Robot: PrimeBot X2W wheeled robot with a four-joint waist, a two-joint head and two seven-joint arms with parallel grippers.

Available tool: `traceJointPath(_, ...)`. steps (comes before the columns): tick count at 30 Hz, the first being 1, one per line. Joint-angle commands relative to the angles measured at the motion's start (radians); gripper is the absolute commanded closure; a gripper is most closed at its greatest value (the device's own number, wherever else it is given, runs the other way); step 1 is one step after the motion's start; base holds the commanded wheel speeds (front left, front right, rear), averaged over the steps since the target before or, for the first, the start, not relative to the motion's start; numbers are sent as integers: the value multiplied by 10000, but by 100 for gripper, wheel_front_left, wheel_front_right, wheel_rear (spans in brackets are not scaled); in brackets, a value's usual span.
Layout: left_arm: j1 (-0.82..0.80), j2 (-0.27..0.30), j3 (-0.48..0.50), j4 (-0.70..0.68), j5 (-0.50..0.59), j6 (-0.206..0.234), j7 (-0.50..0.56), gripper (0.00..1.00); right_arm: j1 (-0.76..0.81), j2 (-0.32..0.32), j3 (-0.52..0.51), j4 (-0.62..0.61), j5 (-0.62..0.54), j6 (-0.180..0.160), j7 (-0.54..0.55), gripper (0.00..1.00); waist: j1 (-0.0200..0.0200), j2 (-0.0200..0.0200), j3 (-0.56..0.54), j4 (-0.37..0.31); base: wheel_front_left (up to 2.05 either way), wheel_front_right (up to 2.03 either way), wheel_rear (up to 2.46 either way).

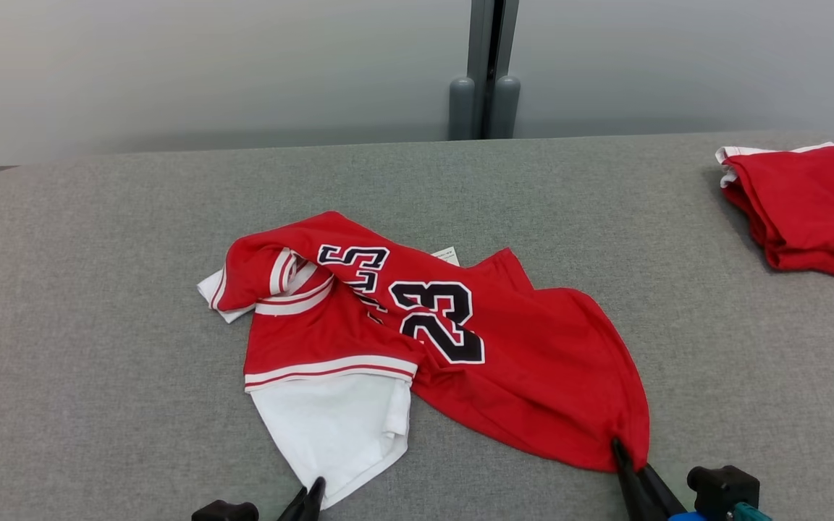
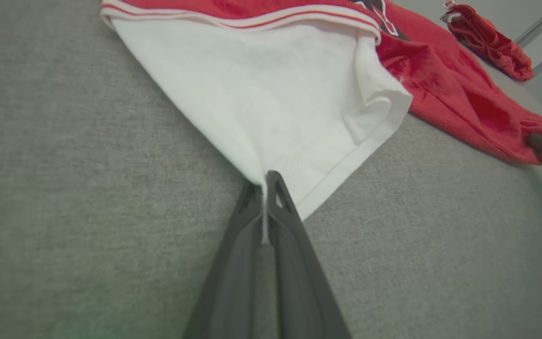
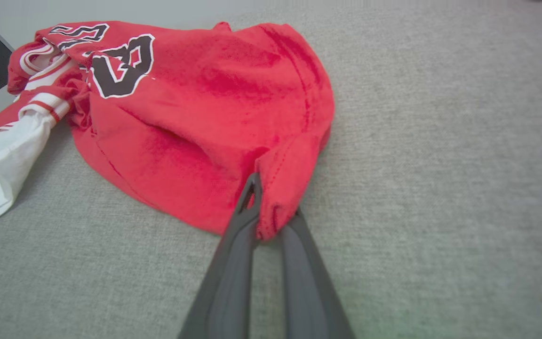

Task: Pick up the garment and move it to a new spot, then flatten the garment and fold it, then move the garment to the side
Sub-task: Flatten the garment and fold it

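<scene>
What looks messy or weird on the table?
The red number 23 jersey lies crumpled and twisted on the grey table, with its white part bunched out below. The left tool pinches the white corner and the right tool a red corner.

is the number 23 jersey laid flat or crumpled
Crumpled: the jersey lies bunched on the table, collar end folded over the lettering, white part sticking out.

Left end effector (image 2: 264,181) and right end effector (image 3: 271,209) are both pinched closed.
</scene>
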State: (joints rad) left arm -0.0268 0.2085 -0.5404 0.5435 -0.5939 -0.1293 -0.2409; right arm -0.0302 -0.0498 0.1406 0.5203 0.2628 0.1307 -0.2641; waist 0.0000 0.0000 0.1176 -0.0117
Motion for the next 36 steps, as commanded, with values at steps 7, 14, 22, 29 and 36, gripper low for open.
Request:
traceJointPath(7,234,543,332,-1040,-333,-11,-210,100,-90,-53,27,-770,119,1,-4,100,0,0,21,-20,0,0,0)
traceJointPath(14,-1357,433,921,-1698,-200,325,-236,100,-861,-314,203,-1788,285,1,-4,100,0,0,333,-24,0,0,0)
traceJointPath(22,-4345,724,1481,-1562,-22,188,-232,100,-3488,-628,620,-2137,684,1,-4,100,0,0,1196,-215,0,0,0)
traceJointPath(29,-7069,1173,1831,-1400,13,111,143,100,-6647,-895,968,-1608,1402,1,-4,100,0,0,1971,-463,0,0,0)
traceJointPath(36,-9780,1523,2025,-748,-131,31,537,100,-9900,-1022,977,4,2521,1,29,100,0,0,2544,-682,0,0,0)
